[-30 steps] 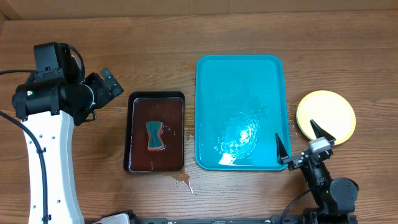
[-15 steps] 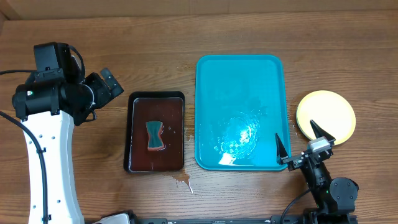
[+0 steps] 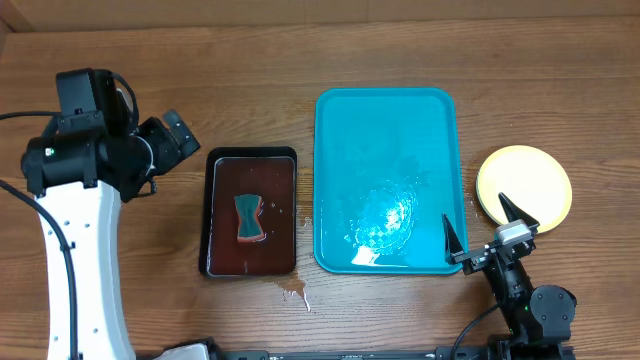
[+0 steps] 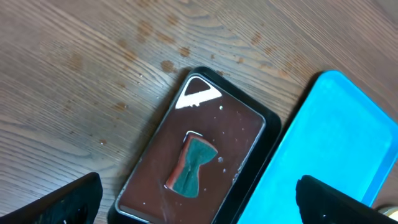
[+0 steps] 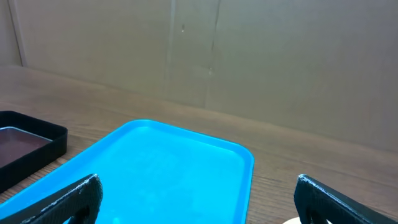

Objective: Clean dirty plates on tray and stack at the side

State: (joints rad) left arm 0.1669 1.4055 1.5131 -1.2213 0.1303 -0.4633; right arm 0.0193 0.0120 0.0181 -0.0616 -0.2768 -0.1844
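A stack of plates (image 3: 524,186), the top one pale yellow, rests on the table right of the turquoise tray (image 3: 386,120). How many plates are in the stack I cannot tell. The tray holds only a wet sheen of water. My right gripper (image 3: 485,226) stands open at the tray's near right corner, one fingertip over the plates' near edge. In the right wrist view the tray (image 5: 168,174) lies between the wide-apart fingers of the right gripper (image 5: 199,205). My left gripper (image 3: 176,135) is open and holds nothing, raised at the far left; the left gripper (image 4: 199,205) looks down past its fingers.
A dark brown-black tray (image 3: 251,158) holding liquid and a teal-and-red sponge (image 3: 248,218) lies left of the turquoise tray (image 4: 323,149). The same dark tray (image 4: 214,112) and sponge (image 4: 191,165) show below the left wrist. A small spill (image 3: 293,289) marks the wood near the front.
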